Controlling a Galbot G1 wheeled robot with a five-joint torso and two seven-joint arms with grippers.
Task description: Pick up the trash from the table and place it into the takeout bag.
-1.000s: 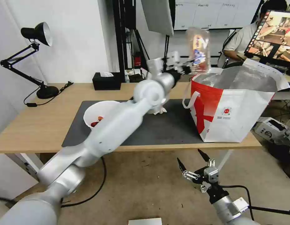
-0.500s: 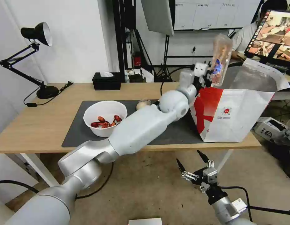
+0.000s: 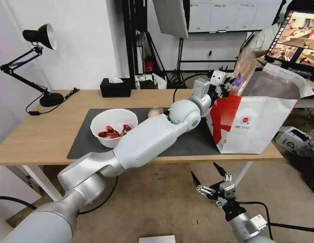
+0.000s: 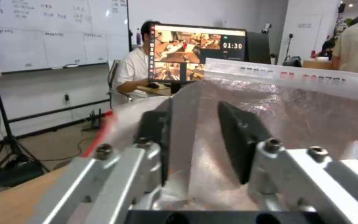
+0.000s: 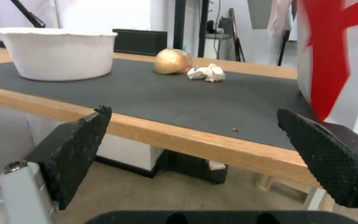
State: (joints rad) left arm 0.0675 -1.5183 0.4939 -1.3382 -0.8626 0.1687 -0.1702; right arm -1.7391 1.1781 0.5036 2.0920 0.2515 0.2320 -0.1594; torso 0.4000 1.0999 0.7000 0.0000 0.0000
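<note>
On my feed, far left of the mat point(image 3: 194, 141) sits the white bowl of crayfish shells point(image 3: 113, 127), then the beige wrapped ball point(image 3: 154, 111), with the crumpled tissue point(image 5: 206, 73) just beside it on the counter point(image 3: 38, 138). My left claw point(image 3: 229, 88) is up at the near rim of the takeout bag point(image 3: 261, 125), letting go of the clear plastic tray point(image 3: 244, 69), which stands tilted over the bag's open foil mouth. Right claw point(image 3: 211, 178) hangs below the counter edge, jaws wide apart, holding nothing.
</note>
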